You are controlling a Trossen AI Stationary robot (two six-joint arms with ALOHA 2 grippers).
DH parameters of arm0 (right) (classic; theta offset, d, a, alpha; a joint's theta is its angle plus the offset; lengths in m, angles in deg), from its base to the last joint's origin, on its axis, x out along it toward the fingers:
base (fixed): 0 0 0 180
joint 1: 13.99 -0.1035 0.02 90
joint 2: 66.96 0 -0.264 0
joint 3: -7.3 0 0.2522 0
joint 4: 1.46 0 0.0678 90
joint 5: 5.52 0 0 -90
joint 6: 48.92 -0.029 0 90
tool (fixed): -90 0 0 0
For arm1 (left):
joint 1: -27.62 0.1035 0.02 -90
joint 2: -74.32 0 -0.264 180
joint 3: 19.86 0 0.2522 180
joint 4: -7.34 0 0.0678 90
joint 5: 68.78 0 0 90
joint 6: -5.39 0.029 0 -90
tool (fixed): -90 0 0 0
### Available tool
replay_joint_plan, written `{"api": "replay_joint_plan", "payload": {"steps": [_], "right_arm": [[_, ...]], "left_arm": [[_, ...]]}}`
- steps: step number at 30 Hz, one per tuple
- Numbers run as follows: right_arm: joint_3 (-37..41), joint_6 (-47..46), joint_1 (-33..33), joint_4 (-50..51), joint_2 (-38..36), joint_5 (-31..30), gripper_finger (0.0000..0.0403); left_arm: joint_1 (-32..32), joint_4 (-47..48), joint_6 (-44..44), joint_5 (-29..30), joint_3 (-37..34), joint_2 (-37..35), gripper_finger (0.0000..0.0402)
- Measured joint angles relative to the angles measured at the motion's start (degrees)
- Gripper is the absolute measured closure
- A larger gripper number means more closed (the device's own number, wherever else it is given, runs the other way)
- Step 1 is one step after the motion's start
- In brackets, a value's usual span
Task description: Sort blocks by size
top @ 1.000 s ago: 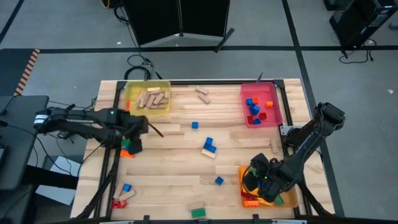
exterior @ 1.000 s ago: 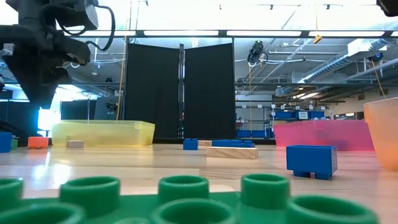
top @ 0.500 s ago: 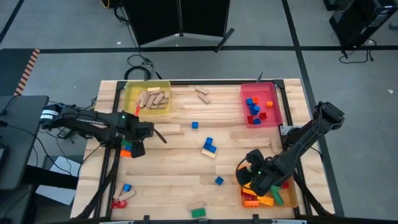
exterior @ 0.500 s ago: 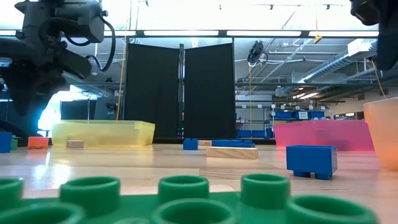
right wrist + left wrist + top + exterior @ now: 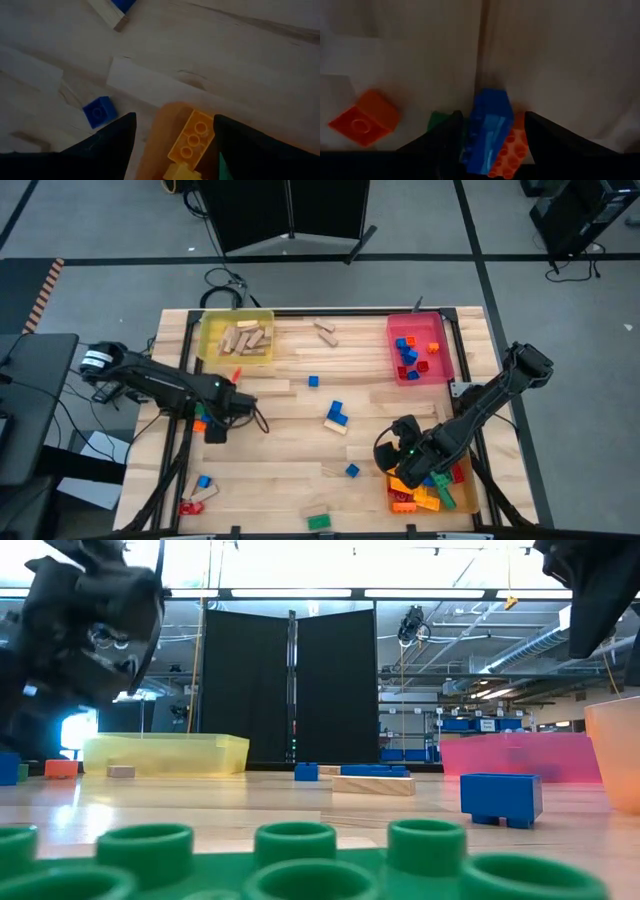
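Near the counter's left edge the left gripper has its jaws open over a blue brick, while the right gripper, jaws apart and empty, hangs over the orange tray's rim, bare wood between them.

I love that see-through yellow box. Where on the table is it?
In the high view, the yellow tray sits at the table's far left corner, holding tan wooden blocks.

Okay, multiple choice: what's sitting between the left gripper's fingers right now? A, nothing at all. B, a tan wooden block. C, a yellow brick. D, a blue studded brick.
D: the left wrist view shows a blue studded brick standing between the left gripper's two dark fingers, with an orange brick right beside it.
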Motion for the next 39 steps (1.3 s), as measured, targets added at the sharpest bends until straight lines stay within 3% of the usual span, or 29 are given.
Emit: {"api": "replay_joint_plan", "payload": {"steps": [11,20,25,31,33,39], "right_arm": [[0.0,0.4,0.0,-0.4,0.0,0.0,0.0130],[0.0,3.5,0.0,-1.2,0.0,0.0,0.0128],[0.0,6.2,0.0,-1.3,0.0,0.0,0.0131],[0.0,11.3,-0.3,-1.4,0.0,-1.2,0.0133],[-0.6,12.4,-1.6,-1.2,-0.1,-5.0,0.0133],[-2.4,16.2,-8.1,-1.4,-2.3,-24.2,0.0144]], "left_arm": [[-0.1,-0.3,-1.5,2.7,-1.2,7.3,0.0194],[-0.1,-3.3,-4.3,2.2,-1.2,11.1,0.0296],[-0.1,-3.0,-10.1,2.2,0.5,10.5,0.0309],[-0.9,-5.9,-21.8,5.5,8.6,4.9,0.0309],[-1.8,-6.8,-25.9,7.6,12.7,3.0,0.0309],[-5.9,-16.7,-31.1,16.3,26.1,1.0,0.0309]]}}
